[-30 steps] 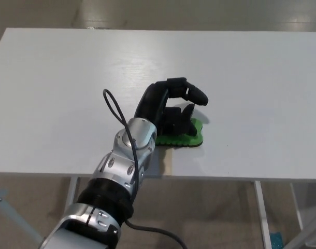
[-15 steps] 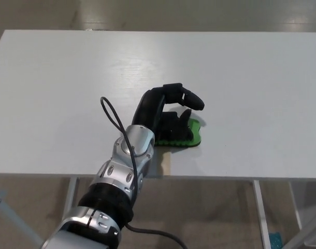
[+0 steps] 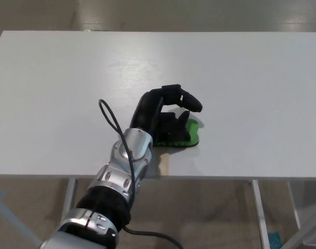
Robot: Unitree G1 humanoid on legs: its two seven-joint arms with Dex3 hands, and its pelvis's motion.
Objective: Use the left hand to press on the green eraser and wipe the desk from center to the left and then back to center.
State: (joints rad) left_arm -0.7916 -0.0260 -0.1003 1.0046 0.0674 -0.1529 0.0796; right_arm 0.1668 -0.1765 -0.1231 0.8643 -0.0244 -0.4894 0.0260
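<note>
1. The white desk (image 3: 59, 93) fills most of the head view; its left and right ends are cut off by the picture edges, and its near edge runs out of view on both sides.
2. Below that edge, at the far left, a grey slanting bar (image 3: 8, 220) shows only in part, and what it belongs to cannot be made out.
3. The left arm (image 3: 114, 187) rises from the bottom left, silver at the wrist and dark at the joint, with its lower part cut off by the bottom edge.
4. A thin black cable (image 3: 112, 116) loops up from the wrist over the desk surface; its far end drops out of sight below.
5. The left hand (image 3: 163, 116) lies on top of the eraser, pressing down on it rather than wrapping around it: the palm and lower fingers rest on it, while one finger (image 3: 191, 102) arches above.
6. The green eraser (image 3: 191, 129) sits near the desk's front edge, about mid-width. Most of it is hidden under the hand, so only its right end and a strip of its front edge show.
7. The right hand is out of the picture.
</note>
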